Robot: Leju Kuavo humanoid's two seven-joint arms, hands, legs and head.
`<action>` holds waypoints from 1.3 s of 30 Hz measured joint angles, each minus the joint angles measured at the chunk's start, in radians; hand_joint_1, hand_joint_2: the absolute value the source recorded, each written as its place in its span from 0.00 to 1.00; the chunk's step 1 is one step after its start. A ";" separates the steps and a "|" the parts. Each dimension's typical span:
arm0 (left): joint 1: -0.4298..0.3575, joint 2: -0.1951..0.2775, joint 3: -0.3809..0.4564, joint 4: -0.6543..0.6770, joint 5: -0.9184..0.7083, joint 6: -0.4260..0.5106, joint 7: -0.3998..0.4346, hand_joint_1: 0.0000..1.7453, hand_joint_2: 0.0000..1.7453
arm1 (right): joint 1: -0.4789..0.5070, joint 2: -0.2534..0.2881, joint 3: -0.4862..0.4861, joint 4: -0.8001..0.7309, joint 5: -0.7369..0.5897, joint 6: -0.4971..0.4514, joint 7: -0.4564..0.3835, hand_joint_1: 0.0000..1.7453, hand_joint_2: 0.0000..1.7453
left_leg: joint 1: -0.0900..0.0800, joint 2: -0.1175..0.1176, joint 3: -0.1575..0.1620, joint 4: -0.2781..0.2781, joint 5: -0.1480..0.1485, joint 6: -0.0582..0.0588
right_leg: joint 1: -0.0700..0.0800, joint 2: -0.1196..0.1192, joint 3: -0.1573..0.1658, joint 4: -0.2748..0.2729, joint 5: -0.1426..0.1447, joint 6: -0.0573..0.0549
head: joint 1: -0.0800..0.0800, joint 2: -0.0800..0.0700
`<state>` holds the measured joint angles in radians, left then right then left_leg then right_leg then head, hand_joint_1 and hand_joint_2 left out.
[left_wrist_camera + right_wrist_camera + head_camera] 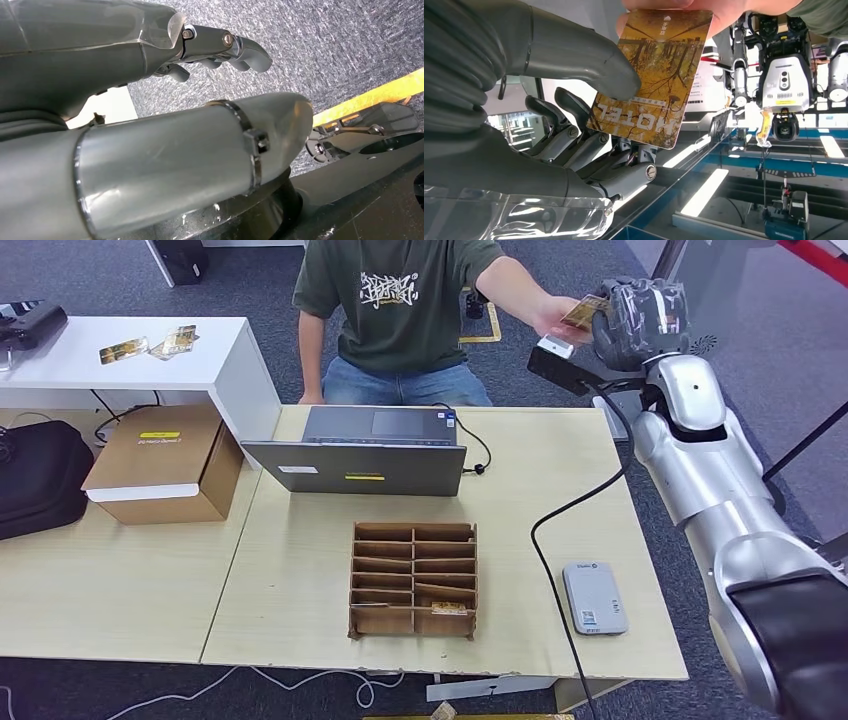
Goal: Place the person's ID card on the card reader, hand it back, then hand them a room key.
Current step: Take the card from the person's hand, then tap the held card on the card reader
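Several loose cards (150, 344) are seen on the white side desk (60, 358) at the far left. A laptop (365, 455) and a cardboard organiser (412, 580) occupy the middle of the table (300, 570), and the card reader (594, 598) lies near its right edge. The left hand (220, 47) is held over carpet, fingers open, holding nothing. At the upper right, the room key (651, 75) is pinched by the raised right hand (589, 105), while the person's hand (556, 318) grips its far end.

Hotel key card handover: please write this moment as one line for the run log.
phase: key handover | right hand: pinches hotel key card | person's hand: also grips card | left hand: holds nothing | card reader: bare on table
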<state>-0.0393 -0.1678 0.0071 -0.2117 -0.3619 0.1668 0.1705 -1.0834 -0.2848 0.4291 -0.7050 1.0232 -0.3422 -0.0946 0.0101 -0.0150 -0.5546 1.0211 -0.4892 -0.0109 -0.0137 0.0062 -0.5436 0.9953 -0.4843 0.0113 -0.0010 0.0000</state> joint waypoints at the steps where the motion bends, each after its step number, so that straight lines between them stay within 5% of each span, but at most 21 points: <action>1: 0.000 0.000 0.000 0.000 0.000 0.000 0.000 0.00 0.00 | 0.000 0.000 0.000 0.000 0.002 0.000 0.000 1.00 1.00 | 0.000 0.000 0.000 0.000 0.000 0.000 | 0.000 0.000 0.000 0.000 0.000 0.000 | 0.000 0.000; 8: 0.000 0.000 0.001 0.000 0.005 0.000 -0.001 0.00 0.00 | 0.004 0.006 -0.012 0.000 -0.070 0.054 -0.019 1.00 1.00 | 0.000 0.000 0.000 0.000 0.000 0.000 | 0.000 0.000 0.000 0.000 0.000 0.000 | 0.000 0.000; 18: 0.003 0.000 0.026 0.000 0.013 0.015 -0.008 0.00 0.00 | 0.009 0.064 -0.229 -0.002 -0.600 0.384 0.003 1.00 1.00 | 0.000 -0.001 -0.001 0.000 0.000 0.001 | 0.000 -0.001 0.000 0.000 0.000 0.000 | 0.000 0.000; 39: 0.005 -0.002 0.040 0.000 0.005 0.041 -0.009 0.00 0.00 | -0.013 0.062 -0.271 0.043 -0.889 0.460 0.157 1.00 1.00 | 0.000 0.000 -0.001 0.001 0.001 0.001 | 0.000 0.000 0.000 0.000 0.001 0.000 | 0.000 0.000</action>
<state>-0.0346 -0.1700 0.0471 -0.2117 -0.3567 0.2074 0.1614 -1.0967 -0.2233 0.1583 -0.6620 0.1344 0.1179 0.0623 0.0102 -0.0154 -0.5552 1.0217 -0.4887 -0.0103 -0.0136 0.0059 -0.5441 0.9955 -0.4837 0.0113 -0.0009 -0.0002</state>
